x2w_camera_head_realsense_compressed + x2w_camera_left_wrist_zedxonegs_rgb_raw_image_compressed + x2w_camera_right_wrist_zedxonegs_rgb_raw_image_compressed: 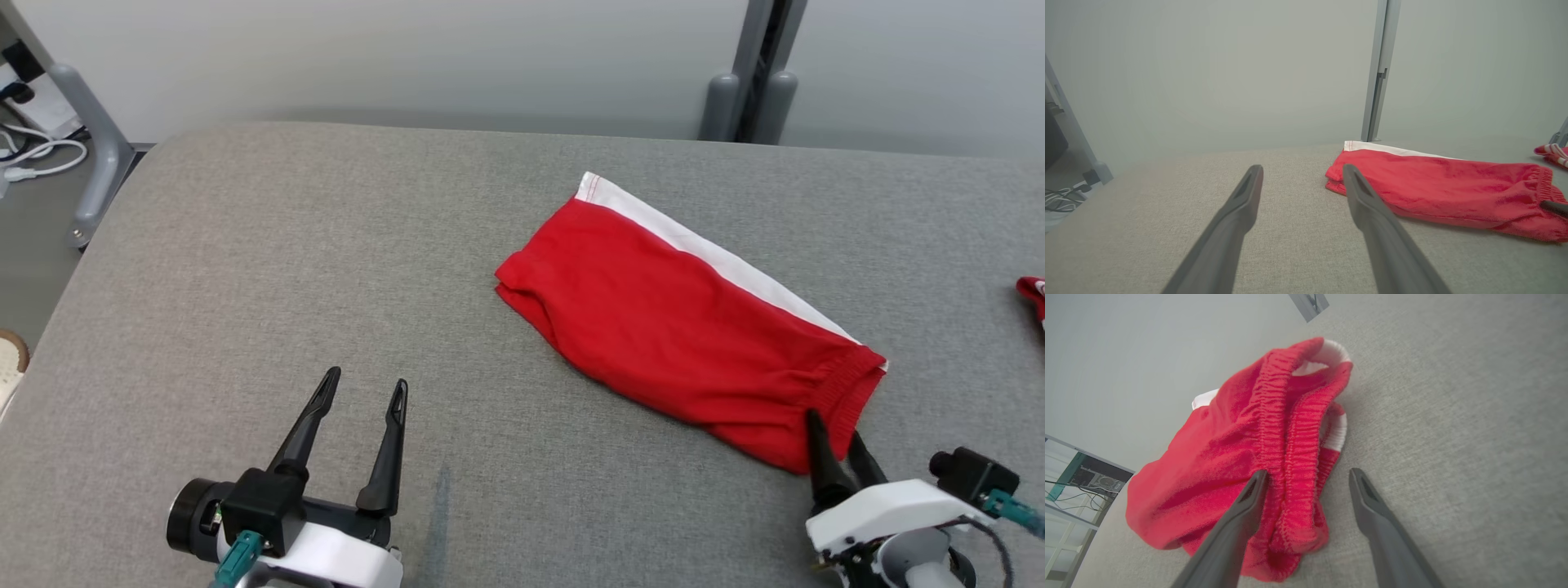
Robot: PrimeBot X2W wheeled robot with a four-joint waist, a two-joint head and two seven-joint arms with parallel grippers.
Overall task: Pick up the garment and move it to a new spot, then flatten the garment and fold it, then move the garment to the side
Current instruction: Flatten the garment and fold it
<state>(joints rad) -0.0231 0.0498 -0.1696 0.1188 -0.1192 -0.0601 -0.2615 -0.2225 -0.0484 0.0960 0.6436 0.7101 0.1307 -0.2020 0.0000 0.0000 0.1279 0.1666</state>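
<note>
Shorts (pixel 678 318) lie folded on bench (pixel 245 245), right gripper (pixel 833 426) spread astride waistband (pixel 1290 428) (prob. to drag them aside), left gripper (pixel 366 377) spread too, well clear.

It looked like a robotics lab or test room rather than a home. The work surface was a broad table (pixel 245 269) covered in plain grey fabric, standing against bare pale wall panels (pixel 408 57) joined by a grey metal post (pixel 755 73). A grey frame leg (pixel 98 155) stood on the floor beside loose white cables (pixel 41 155). A rack (pixel 1090 477) to one side held electronic equipment and more wiring. The left gripper (pixel 366 378) had an exposed teal plug (pixel 237 551) at its wrist.
</note>
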